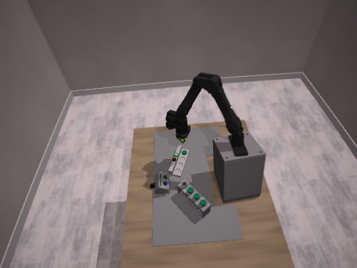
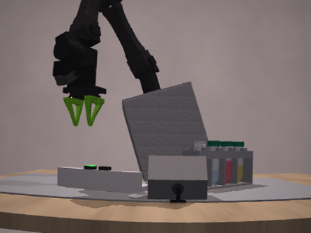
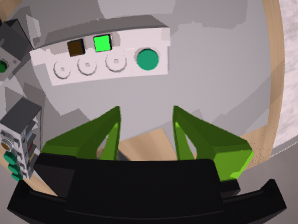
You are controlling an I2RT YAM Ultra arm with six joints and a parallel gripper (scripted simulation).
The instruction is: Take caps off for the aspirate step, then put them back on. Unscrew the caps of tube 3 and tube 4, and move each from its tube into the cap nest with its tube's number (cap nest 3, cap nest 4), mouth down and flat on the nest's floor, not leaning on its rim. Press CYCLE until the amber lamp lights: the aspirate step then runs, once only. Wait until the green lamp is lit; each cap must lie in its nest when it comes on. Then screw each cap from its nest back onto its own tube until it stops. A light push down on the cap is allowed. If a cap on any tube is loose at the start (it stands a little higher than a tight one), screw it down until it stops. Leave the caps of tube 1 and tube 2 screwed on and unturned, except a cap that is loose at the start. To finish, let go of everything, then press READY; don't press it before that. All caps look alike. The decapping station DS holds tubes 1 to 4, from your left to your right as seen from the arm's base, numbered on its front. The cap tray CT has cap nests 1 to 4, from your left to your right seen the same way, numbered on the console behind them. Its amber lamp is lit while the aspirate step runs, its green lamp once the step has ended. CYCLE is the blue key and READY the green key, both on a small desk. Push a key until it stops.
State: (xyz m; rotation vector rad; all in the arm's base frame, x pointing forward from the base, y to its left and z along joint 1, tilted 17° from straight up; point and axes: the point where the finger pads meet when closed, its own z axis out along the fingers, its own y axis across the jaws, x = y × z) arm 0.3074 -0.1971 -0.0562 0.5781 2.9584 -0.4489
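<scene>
My gripper (image 1: 182, 139) hangs high above the far end of the cap tray (image 1: 179, 162), open and empty; its green fingers (image 2: 82, 124) stand apart with nothing between them in the wrist view (image 3: 147, 115). One green cap (image 1: 184, 152) lies flat in the end nest, ahead of the fingertips in the wrist view (image 3: 148, 59). The other three nests are empty. The green lamp (image 3: 101, 43) is lit and the amber lamp (image 3: 76, 47) is dark. The decapping station (image 1: 193, 197) holds three capped tubes and one open tube (image 1: 184, 184) at the end nearest the tray.
The key desk (image 1: 163, 182) with the blue key (image 1: 165, 184) and the green key (image 1: 165, 176) stands left of the station. The arm's grey pedestal (image 1: 239, 169) rises at the right. In the exterior view the desk (image 2: 177, 178) partly hides the station (image 2: 229, 163).
</scene>
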